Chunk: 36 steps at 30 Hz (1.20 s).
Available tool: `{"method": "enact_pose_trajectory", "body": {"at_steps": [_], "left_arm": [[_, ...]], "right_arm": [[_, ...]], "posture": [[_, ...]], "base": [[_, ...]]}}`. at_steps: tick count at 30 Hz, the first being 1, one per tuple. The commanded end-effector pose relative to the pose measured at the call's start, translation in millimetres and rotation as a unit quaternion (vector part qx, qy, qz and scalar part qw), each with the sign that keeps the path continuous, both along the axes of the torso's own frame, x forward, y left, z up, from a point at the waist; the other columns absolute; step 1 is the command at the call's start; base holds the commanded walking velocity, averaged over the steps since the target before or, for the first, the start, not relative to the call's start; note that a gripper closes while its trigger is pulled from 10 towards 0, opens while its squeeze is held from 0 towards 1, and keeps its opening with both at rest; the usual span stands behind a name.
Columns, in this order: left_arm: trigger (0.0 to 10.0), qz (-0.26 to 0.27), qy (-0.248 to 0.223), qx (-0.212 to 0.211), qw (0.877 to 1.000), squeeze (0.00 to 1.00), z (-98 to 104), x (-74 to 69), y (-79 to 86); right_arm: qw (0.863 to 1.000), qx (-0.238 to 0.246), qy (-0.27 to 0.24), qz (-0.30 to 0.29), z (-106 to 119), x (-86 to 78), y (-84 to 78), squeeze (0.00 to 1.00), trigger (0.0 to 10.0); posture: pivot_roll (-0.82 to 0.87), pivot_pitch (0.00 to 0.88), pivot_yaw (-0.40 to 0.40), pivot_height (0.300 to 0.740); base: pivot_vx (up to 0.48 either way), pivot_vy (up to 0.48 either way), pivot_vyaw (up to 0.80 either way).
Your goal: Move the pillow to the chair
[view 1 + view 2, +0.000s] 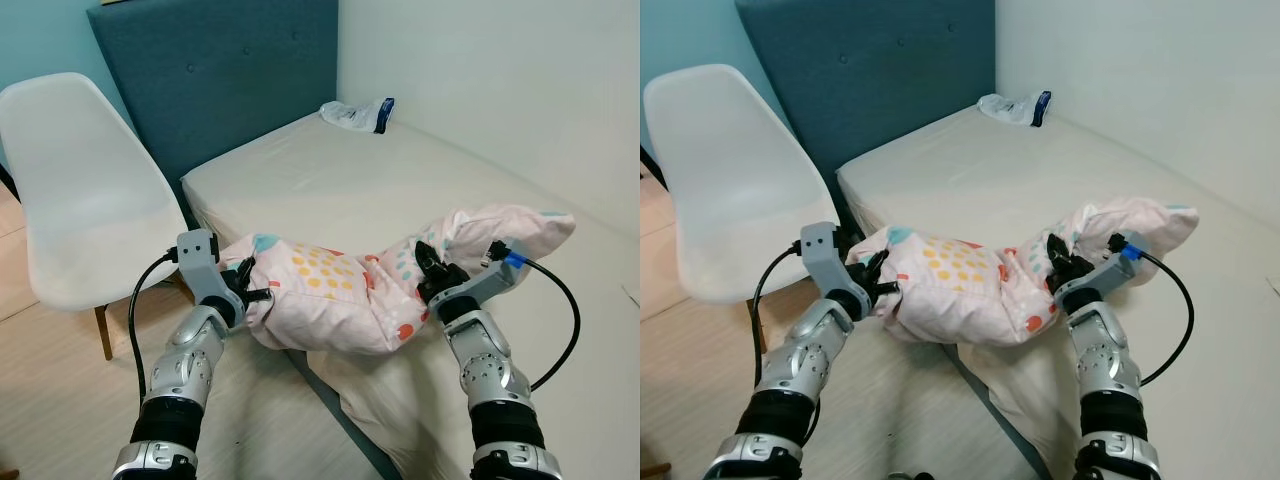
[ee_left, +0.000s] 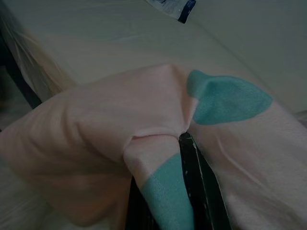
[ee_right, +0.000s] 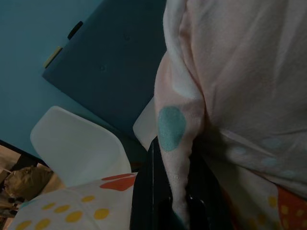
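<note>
A pink pillow [image 1: 330, 290] with yellow, teal and orange spots hangs between my two arms, over the near corner of the bed [image 1: 400, 190]. My left gripper [image 1: 250, 288] is shut on its left end; in the left wrist view a fold of fabric [image 2: 158, 167] is pinched between the black fingers [image 2: 199, 182]. My right gripper [image 1: 432, 270] is shut on the pillow's right part, where the right wrist view has cloth [image 3: 175, 143] clamped between its fingers. The white plastic chair [image 1: 85, 190] stands to the left, beside the bed.
A teal upholstered headboard [image 1: 230, 70] rises behind the bed. A crumpled clear plastic bag [image 1: 355, 114] lies at the far corner of the mattress by the white wall. Wooden floor [image 1: 50, 400] runs under the chair and my left arm.
</note>
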<state>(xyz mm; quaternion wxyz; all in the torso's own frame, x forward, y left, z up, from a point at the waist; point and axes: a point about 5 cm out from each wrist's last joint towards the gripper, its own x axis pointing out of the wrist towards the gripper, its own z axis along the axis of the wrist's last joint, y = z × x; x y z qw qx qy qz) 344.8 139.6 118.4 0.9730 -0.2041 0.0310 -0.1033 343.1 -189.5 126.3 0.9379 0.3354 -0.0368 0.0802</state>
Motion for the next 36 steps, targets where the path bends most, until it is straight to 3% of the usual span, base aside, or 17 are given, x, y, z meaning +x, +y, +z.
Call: {"method": "enact_pose_trajectory", "body": {"at_steps": [1, 9, 16, 26, 36], "left_arm": [[10.0, -0.002, -0.009, 0.004, 1.000, 0.00, 1, -0.4, -1.6], [10.0, -0.001, -0.009, 0.001, 1.000, 0.00, 0, -1.0, -2.6], [10.0, -0.001, -0.007, 0.000, 1.000, 0.00, -2, -2.8, -3.4], [10.0, 0.011, -0.007, -0.001, 1.000, 0.00, -3, -4.4, 0.4], [10.0, 0.077, -0.028, 0.001, 0.997, 0.00, 9, 0.2, 26.1]], "right_arm": [[1.000, 0.004, -0.013, 0.020, 3, -0.2, 9.2, 0.00, 10.0], [1.000, -0.009, -0.007, 0.029, 0, -0.4, 13.4, 0.00, 10.0], [0.996, -0.061, -0.016, 0.064, -2, -4.7, 26.2, 0.00, 10.0], [0.993, -0.067, -0.038, 0.090, 2, -7.7, 34.2, 0.00, 10.0], [0.990, -0.069, -0.058, 0.107, 7, -10.2, 38.3, 0.00, 10.0]], "posture": [[-0.05, 0.158, 0.039, 0.740], [-0.06, 0.159, 0.037, 0.740], [-0.06, 0.160, 0.035, 0.740], [-0.06, 0.164, 0.030, 0.740], [-0.06, 0.167, 0.028, 0.740]], "base": [[0.270, 0.000, 0.00], [0.299, 0.000, 0.00], [0.315, 0.000, 0.00], [0.312, 0.000, 0.77], [0.084, 0.000, 0.77]]}}
